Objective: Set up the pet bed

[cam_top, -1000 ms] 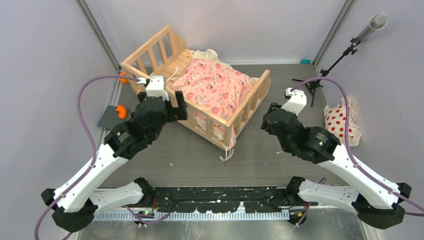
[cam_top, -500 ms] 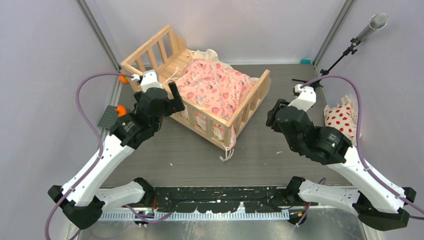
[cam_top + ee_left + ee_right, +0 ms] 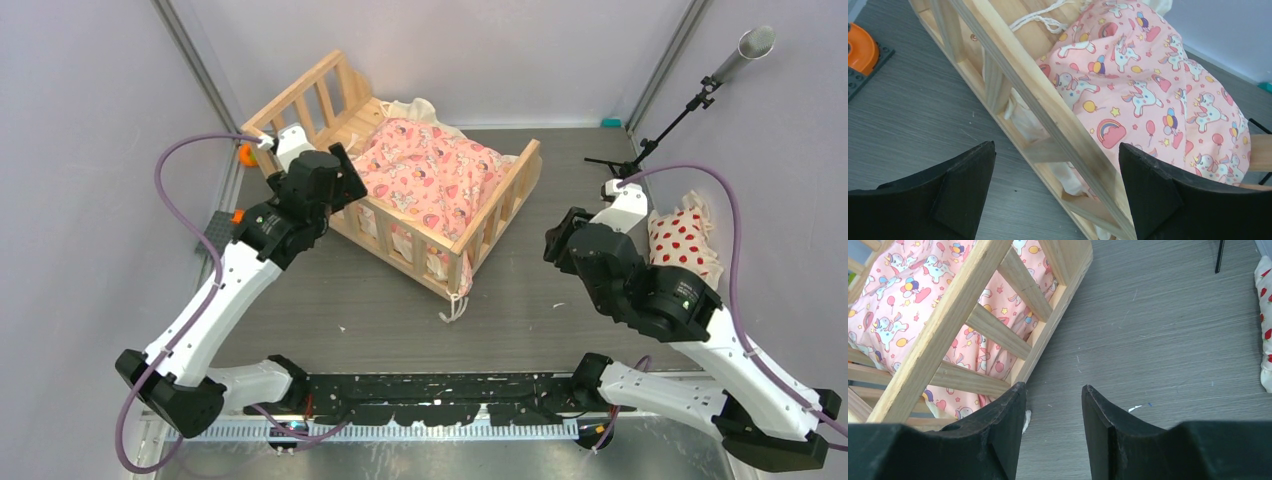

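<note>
The pet bed (image 3: pixel 498 198) is a light wooden crib standing at an angle at the back of the table. A pink cartoon-print cushion (image 3: pixel 430 175) lies crumpled inside it. My left gripper (image 3: pixel 338 172) hovers open over the bed's near rail by its left end. In the left wrist view that rail (image 3: pixel 1048 107) runs between the spread fingers of the left gripper (image 3: pixel 1058 150), which touch nothing, and the cushion (image 3: pixel 1148 85) lies beyond. My right gripper (image 3: pixel 565 235) is open above bare table just right of the bed. In the right wrist view the right gripper (image 3: pixel 1054 388) holds nothing.
A white pillow with red dots (image 3: pixel 685 245) lies by the right wall, its edge (image 3: pixel 1265 315) also in the right wrist view. A microphone stand (image 3: pixel 640 150) stands at the back right. A grey brick plate with orange pieces (image 3: pixel 222 232) is at the left wall. Cream ties (image 3: pixel 455 305) hang off the bed's near corner.
My left gripper has moved back over the bed's near rail. My right arm has drawn away from the bed, to the right toward the pillow.
</note>
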`<state>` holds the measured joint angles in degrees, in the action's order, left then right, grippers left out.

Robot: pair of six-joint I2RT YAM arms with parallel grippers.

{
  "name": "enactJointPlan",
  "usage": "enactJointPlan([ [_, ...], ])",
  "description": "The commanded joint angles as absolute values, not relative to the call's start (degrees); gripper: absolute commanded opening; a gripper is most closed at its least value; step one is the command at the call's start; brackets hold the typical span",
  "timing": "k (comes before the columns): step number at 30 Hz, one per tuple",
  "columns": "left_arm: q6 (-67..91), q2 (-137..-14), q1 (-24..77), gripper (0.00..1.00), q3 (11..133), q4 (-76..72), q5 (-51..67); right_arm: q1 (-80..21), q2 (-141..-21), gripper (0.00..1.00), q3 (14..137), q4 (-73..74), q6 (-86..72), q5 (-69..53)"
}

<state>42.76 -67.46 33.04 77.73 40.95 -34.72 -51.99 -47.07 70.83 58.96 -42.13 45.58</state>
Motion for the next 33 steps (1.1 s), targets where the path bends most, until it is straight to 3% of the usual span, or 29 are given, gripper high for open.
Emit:
enactJointPlan([
  [1,40.3,-66.7,27.3,0.96,78.9,41.0,-31.1,-51.7,-48.4,0.50,72.9,58.9,-41.1,43.0],
  [7,38.9,-69.4,19.2,0.96,80.0,41.5,-20.6,-51.7,-51.9,0.50,77.1,58.0,-41.0,39.4],
  [13,38.3,-71.6,17.6,0.94,79.9,40.1,-19.9,-51.7,-52.8,0.50,77.2,57.8,-41.1,39.6],
  [22,34.5,-75.6,16.6,0.73,80.6,37.4,-16.1,-51.6,-53.2,0.50,76.4,57.9,-40.6,40.7],
  [25,31.2,-75.2,15.8,0.56,79.3,37.0,-12.8,-51.5,-52.0,0.50,75.6,57.9,-40.5,41.4],
  [27,29.9,-74.3,14.4,0.32,77.4,36.6,-10.4,-51.4,-51.1,0.50,74.9,57.9,-40.5,41.9],
  [30,28.6,-72.8,10.8,0.06,75.2,37.2,-6.5,-51.3,-50.4,0.50,74.5,58.1,-40.6,42.4],
  [33,26.0,-71.2,7.6,0.00,74.1,37.9,-2.0,-51.3,-50.3,0.50,74.5,58.9,-40.6,42.9],
])
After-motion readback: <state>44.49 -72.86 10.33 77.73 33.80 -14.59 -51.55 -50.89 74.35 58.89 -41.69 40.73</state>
